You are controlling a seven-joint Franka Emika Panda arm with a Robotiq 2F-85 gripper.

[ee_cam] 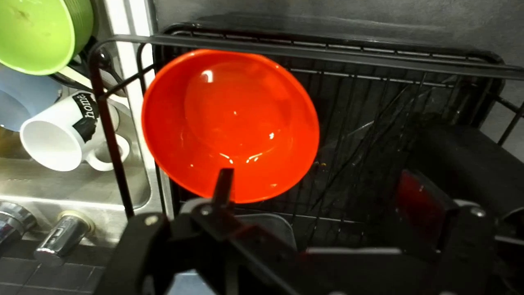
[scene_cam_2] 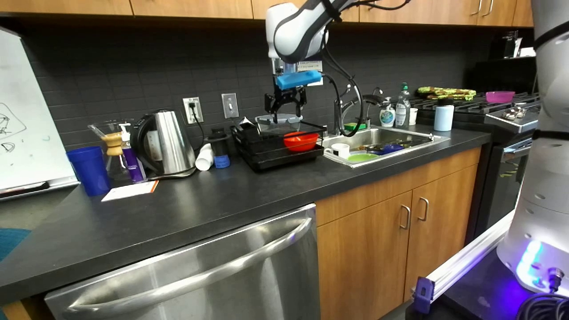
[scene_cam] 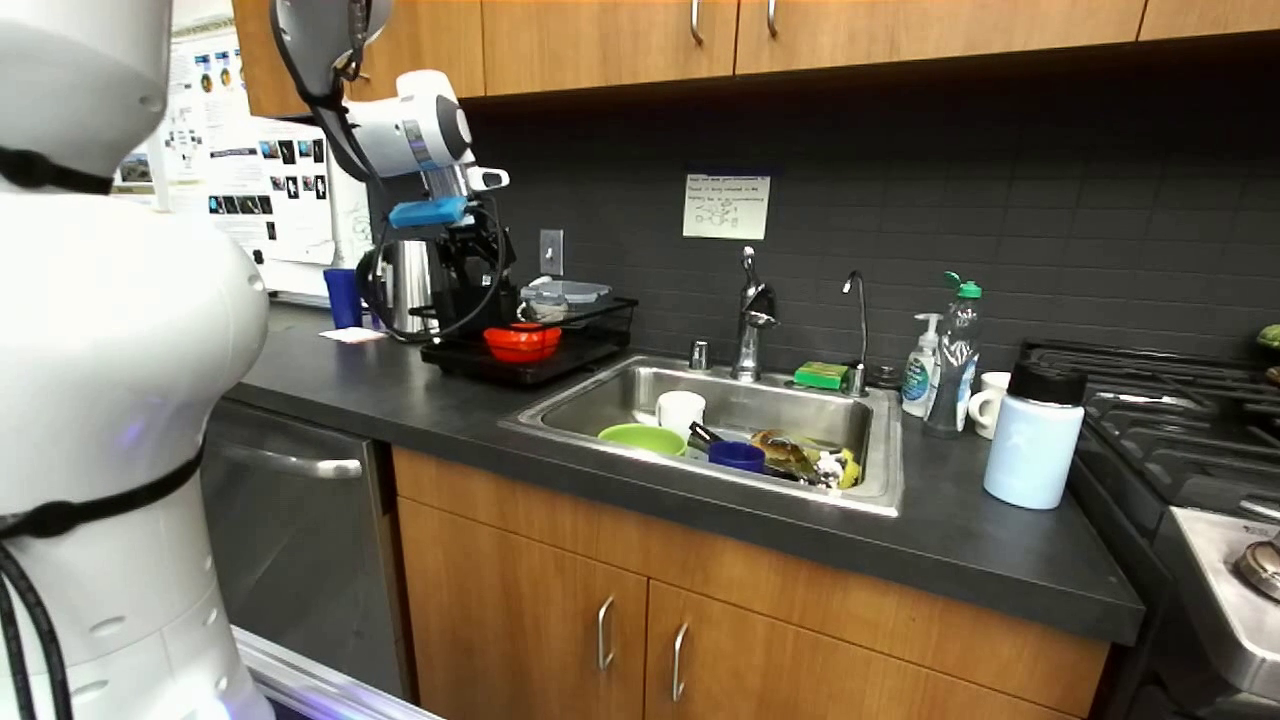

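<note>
My gripper (ee_cam: pixel 321 184) is open and holds nothing; it hangs above the black dish rack (ee_cam: pixel 348 61). A glossy orange-red bowl (ee_cam: pixel 233 123) sits in the rack at its sink end, tilted with its inside facing the camera. In the wrist view one fingertip overlaps the bowl's near rim; I cannot tell touching there, but in an exterior view the gripper (scene_cam_2: pixel 286 113) is above the bowl (scene_cam_2: pixel 301 141). The bowl also shows in an exterior view (scene_cam: pixel 523 345). A clear lidded container (scene_cam: pixel 570 291) stands in the rack behind it, partly hidden by the gripper in the wrist view.
Beside the rack is a steel sink (scene_cam: pixel 560 410) with a green bowl (scene_cam: pixel 640 437), a white mug (scene_cam: pixel 680 408) and a dark blue cup (scene_cam: pixel 736 456). A tall faucet (scene_cam: pixel 750 320) stands behind. A steel kettle (scene_cam_2: pixel 173 142) stands on the rack's other side. Wooden cabinets (scene_cam: pixel 610 40) hang overhead.
</note>
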